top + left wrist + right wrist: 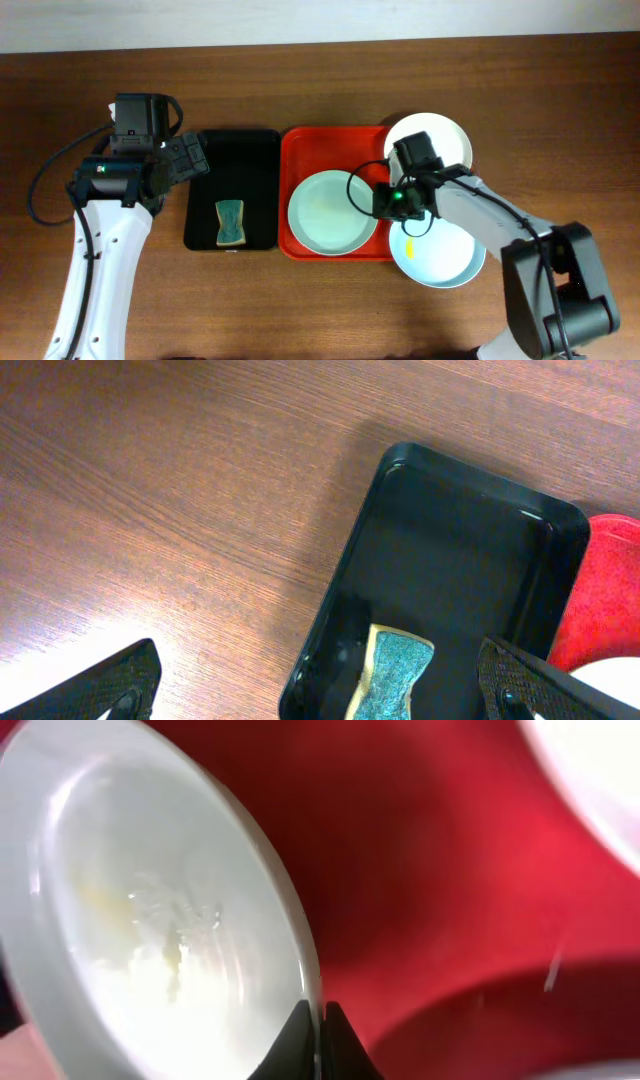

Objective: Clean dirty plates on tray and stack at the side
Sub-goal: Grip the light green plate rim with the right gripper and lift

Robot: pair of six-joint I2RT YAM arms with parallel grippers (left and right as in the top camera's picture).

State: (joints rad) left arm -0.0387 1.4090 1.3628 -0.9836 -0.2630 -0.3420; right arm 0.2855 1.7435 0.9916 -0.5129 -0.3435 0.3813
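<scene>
A pale green plate (332, 213) lies in the red tray (300, 150). My right gripper (380, 200) is shut on its right rim. In the right wrist view the two fingertips (300, 1038) pinch the plate's edge (150, 920), which shows faint yellowish smears, over the red tray (450, 870). The white plate (440, 135) overlaps the tray's far right corner. A pale blue plate (445, 258) with a yellow smear sits at the near right corner, partly under my right arm. My left gripper (195, 155) hangs open over the black tray's left edge, holding nothing.
The black tray (232, 188) stands left of the red one, with a green and yellow sponge (230, 222) in it. In the left wrist view the sponge (395, 670) lies between my spread fingers (110, 685), near the black tray's rim (340, 590).
</scene>
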